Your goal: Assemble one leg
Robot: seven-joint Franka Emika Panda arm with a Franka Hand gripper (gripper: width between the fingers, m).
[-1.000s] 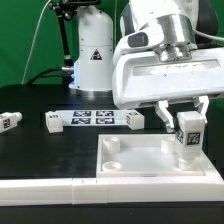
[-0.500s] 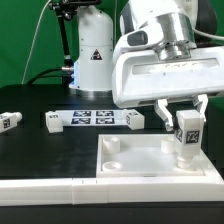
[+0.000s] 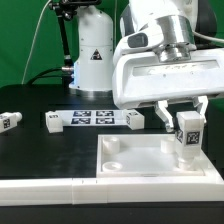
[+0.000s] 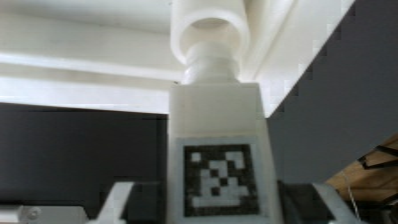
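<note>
A white blocky leg (image 3: pixel 188 134) with a black-and-white tag stands upright over the near right corner of the large white square tray-like panel (image 3: pixel 140 160). My gripper (image 3: pixel 183 114) is shut on the leg's upper part, one finger on each side. In the wrist view the leg (image 4: pixel 219 130) fills the middle, tag facing the camera, its round end pointing at the panel (image 4: pixel 89 60); the fingers (image 4: pixel 150 200) press its sides. Whether the leg's lower end sits in the corner hole is hidden.
The marker board (image 3: pixel 93 120) lies on the black table behind the panel. Another small tagged leg (image 3: pixel 10 120) lies at the exterior view's left edge. A white robot base (image 3: pixel 92 55) stands at the back. A white rail (image 3: pixel 45 185) runs along the front.
</note>
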